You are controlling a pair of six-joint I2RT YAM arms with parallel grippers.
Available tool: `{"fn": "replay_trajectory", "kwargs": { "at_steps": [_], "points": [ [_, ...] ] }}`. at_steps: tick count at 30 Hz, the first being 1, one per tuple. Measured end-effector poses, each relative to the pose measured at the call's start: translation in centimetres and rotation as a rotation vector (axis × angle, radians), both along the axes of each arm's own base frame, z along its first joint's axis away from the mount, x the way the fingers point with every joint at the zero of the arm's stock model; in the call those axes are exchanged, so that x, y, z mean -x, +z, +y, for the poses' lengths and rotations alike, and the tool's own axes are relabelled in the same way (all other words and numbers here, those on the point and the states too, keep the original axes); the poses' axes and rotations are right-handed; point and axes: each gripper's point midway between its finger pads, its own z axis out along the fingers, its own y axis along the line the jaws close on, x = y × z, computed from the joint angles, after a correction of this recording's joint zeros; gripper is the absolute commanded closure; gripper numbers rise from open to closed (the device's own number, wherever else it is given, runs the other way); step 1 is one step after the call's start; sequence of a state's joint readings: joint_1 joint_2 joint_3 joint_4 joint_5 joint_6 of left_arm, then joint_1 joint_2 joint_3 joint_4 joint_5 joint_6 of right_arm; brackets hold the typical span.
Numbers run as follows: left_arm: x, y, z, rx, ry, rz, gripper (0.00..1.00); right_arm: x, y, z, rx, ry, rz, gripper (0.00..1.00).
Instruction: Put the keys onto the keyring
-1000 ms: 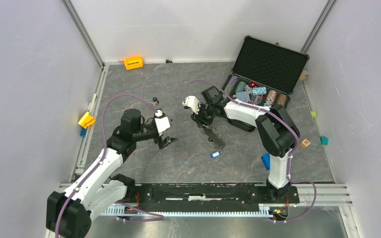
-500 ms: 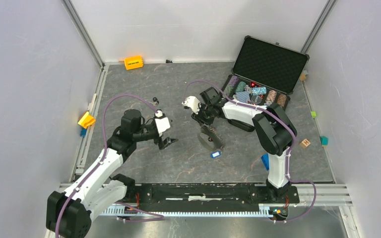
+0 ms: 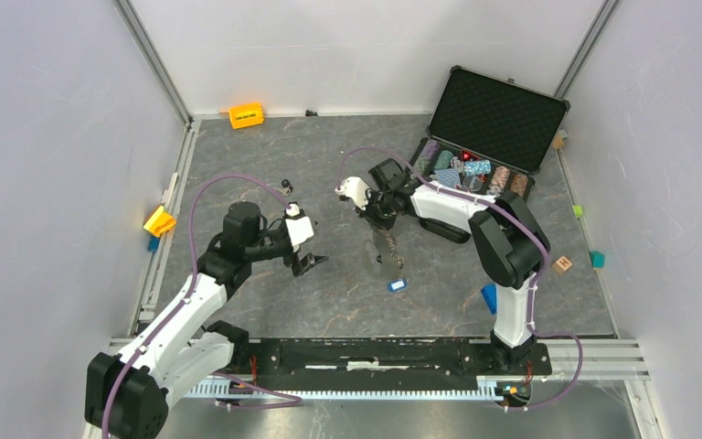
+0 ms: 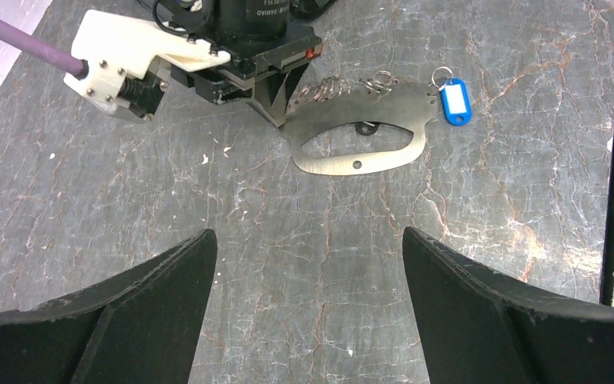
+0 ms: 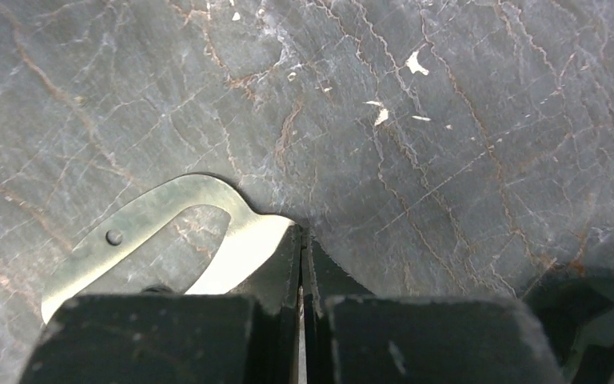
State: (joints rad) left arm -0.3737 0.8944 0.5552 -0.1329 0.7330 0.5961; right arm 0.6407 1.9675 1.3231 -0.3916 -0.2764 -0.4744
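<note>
In the middle of the table (image 4: 168,192), the right gripper (image 4: 282,118) pinches one end of the keyring (image 4: 360,146), probably to hold it steady. The blue key (image 4: 454,102) lies just beside its other end. The left gripper (image 4: 308,238) hangs with its fingers wide apart, facing them.

One keyring (image 4: 404,108), one blue key (image 4: 454,102), one open black case (image 3: 498,114) of chips, one orange block (image 3: 246,115) and one yellow block (image 3: 159,220) on the counter (image 3: 347,302)
</note>
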Motion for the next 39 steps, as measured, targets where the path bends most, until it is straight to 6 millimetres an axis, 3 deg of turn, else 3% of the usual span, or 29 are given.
{"fn": "replay_trajectory", "kwargs": {
  "at_steps": [5, 12, 18, 25, 31, 39],
  "points": [
    [0.0, 0.0, 0.0, 0.000, 0.000, 0.000, 0.08, 0.4, 2.4, 0.0, -0.026, 0.022, -0.027, 0.96],
    [0.0, 0.0, 0.0, 0.000, 0.000, 0.000, 0.07, 0.4, 4.6, -0.1, -0.058, 0.050, -0.066, 0.76],
    [0.0, 0.0, 0.0, 0.000, 0.000, -0.001, 0.07, 0.4, 4.0, -1.0, -0.035, 0.061, -0.060, 0.60],
    [0.0, 0.0, 0.0, 0.000, -0.001, 0.000, 0.07, 0.3, 3.6, -1.5, -0.023, 0.084, -0.056, 0.64],
    [0.0, 0.0, 0.0, 0.001, -0.001, -0.001, 0.07, 0.3, 2.0, -1.3, -0.007, 0.115, -0.009, 0.66],
    [0.0, 0.0, 0.0, 0.000, -0.001, 0.000, 0.07, 2.0, 0.8, -2.7, 0.010, 0.163, 0.049, 0.59]
  ]
}}
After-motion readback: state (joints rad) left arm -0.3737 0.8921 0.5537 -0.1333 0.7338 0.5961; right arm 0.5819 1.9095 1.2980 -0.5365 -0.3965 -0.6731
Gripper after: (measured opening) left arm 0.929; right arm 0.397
